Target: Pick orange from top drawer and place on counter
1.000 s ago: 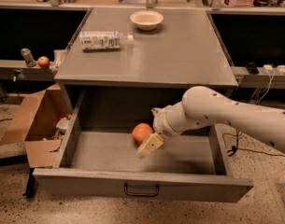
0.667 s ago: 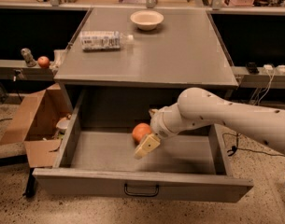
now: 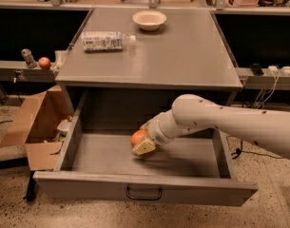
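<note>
So, claw position? (observer)
My gripper point(image 3: 143, 142) is down inside the top drawer point(image 3: 144, 186), which stands pulled out below the counter point(image 3: 182, 56). My white arm point(image 3: 220, 122) reaches in from the right, over the drawer's right wall. (me)

Location of the orange? (observer)
The orange point(image 3: 137, 137) is in the drawer, on its floor, roughly mid-width and toward the back. My claw is right at it: a tan part of the claw sits in front of the fruit and covers its lower right side. Contact looks likely; I cannot confirm it. (me)

Claw state: clenched, released, grasping? (observer)
Not clenched yet. It is partly open and closing, so I log it as closing. (me)

Counter contents? (observer)
A pale bowl point(image 3: 149, 19) stands upright near the back edge. A plastic bottle point(image 3: 102, 41) with a printed label lies on its side toward the back left. The two are apart. (me)

Surroundings? (observer)
An open cardboard box point(image 3: 35, 122) is on the floor just left of the drawer. A small red fruit point(image 3: 44, 62) sits on the ledge point(image 3: 11, 69) left of the counter. A black wire handle point(image 3: 144, 194) is centred on the drawer's front panel. (me)
</note>
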{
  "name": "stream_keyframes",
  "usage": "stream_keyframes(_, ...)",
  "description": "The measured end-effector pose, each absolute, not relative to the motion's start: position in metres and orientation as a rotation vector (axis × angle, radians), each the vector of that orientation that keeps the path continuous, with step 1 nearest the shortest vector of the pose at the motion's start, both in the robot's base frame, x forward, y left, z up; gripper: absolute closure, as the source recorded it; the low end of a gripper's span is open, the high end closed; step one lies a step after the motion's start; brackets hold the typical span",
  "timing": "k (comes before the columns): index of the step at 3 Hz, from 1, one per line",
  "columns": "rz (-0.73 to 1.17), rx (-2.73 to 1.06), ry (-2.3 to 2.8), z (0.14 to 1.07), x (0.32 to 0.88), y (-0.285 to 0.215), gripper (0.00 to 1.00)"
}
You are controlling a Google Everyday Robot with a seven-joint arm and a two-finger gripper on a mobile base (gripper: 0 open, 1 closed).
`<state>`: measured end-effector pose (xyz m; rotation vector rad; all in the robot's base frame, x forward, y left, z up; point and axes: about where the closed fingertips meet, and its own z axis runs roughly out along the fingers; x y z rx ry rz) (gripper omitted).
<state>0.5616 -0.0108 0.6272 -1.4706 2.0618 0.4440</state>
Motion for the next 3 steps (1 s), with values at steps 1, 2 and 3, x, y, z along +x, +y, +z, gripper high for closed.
stream_keyframes(1, 0.460, -1.472, 2.086, 0.610, 0.560, -0.012, 0.73)
stream_keyframes(2, 0.460, -1.472, 2.086, 0.611, 0.560, -0.012, 0.96)
stream_keyframes(3, 0.496, -1.444, 2.028, 0.626, 0.558, -0.021, 1.00)
